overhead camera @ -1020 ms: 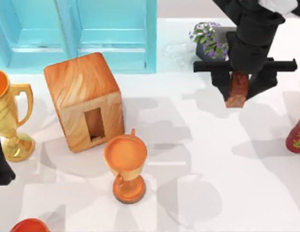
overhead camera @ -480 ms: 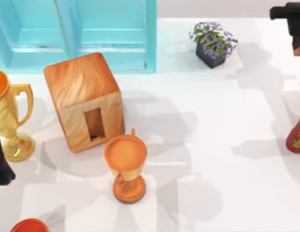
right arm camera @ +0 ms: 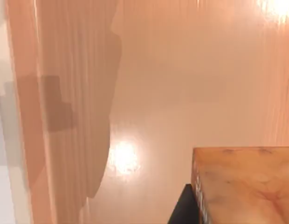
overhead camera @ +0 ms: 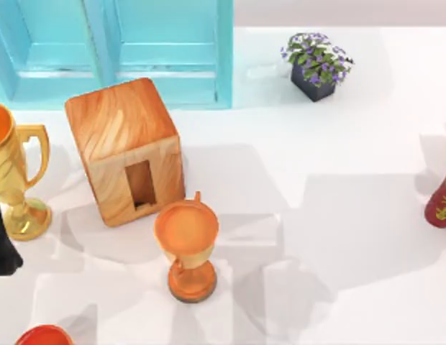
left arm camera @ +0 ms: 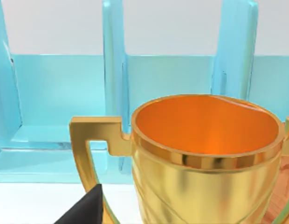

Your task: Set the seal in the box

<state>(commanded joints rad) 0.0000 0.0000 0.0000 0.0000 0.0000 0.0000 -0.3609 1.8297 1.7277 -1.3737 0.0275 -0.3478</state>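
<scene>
Surface: a smooth white tabletop (overhead camera: 338, 215), crossed by soft grey shadows.
Backdrop: behind the box, a turquoise panelled cabinet (overhead camera: 137, 50) with glossy, see-through walls.
Left arm: its black shape (overhead camera: 1, 237) sits parked well to the left of the box.
Left gripper: a dark tip (left arm camera: 84, 211) pokes in just beside the gold cup; I cannot tell whether it is apart or together.
Gold goblet: a shiny metal two-handled cup (overhead camera: 11, 180) with an orange inside, standing upright left of the box.
Red rim: a round red-orange edge (overhead camera: 43, 336), in front of the box and to its left, cut off by the frame.
Box: here's the landmark, a large orange-brown wood-grain cube (overhead camera: 119, 122) with rounded edges; its narrow upright hole (overhead camera: 139, 184) faces the front.
Orange goblet: a matte orange cup (overhead camera: 187, 244), upright just in front of the box.
Planter: a small dark pot of purple flowers (overhead camera: 316, 61), well right of the box, near the back.
Vase: a dark red one with green leaf marks (overhead camera: 442, 198), far right of the box.
Seal: a reddish-brown block (right arm camera: 242, 177) with a mottled surface, and the right gripper (right arm camera: 237, 210) is clamped on it, a dark finger (right arm camera: 184, 207) against its side.
Behind the seal: a glossy peach-orange surface with bright glints; I cannot tell where the seal is relative to the box.
Seal's edge marks: too blurred to read.
</scene>
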